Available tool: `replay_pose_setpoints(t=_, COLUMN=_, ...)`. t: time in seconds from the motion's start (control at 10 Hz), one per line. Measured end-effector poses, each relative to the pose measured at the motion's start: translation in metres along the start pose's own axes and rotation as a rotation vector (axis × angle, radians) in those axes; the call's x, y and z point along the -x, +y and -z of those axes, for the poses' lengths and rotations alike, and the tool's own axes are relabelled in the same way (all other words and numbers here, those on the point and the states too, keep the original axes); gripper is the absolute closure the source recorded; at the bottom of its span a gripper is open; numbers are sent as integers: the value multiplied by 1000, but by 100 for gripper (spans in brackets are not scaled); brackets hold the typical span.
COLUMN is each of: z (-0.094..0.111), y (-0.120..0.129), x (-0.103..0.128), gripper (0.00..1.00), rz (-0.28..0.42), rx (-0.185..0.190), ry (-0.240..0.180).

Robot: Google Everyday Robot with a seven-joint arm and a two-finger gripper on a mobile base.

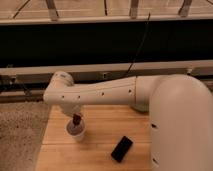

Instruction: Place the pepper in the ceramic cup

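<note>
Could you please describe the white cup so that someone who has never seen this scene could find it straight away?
Start at the wooden table under the big white arm. Near its left side, below the arm's elbow, stands the cup: small, round, white. The end effector hangs right over it with the dark red pepper at its rim; a flat black phone lies to the right, and a green object is partly hidden behind the arm.
</note>
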Motion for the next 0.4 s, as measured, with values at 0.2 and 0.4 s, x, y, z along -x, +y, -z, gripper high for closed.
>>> replay_pose_setpoints(t=0.2, z=-1, y=0, x=0, gripper=29, rz=0, rx=-1, ry=1)
replay_pose_setpoints(t=0.4, z=-2, y=1, x=1, gripper=30, rz=0, rx=-1, ry=0)
